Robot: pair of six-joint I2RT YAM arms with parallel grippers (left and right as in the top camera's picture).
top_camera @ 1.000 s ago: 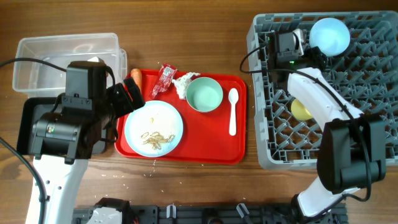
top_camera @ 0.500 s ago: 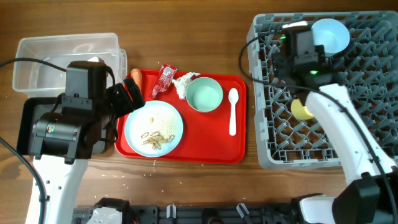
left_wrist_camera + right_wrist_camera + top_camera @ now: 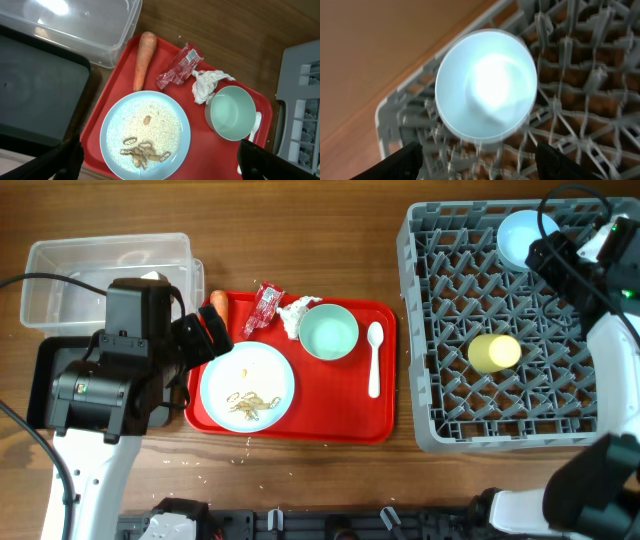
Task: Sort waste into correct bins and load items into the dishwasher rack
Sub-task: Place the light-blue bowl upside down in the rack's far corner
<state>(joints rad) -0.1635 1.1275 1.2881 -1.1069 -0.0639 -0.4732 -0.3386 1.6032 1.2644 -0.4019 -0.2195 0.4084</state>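
Sadly, print on the red snack wrapper (image 3: 179,72) is unreadable.

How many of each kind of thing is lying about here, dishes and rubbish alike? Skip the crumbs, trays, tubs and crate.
Plate: 1
Bowls: 2 (mint bowl, pale blue bowl)
Yellow cup: 1
White spoon: 1
Carrot: 1
Red wrapper: 1
Tissue: 1
Total: 8
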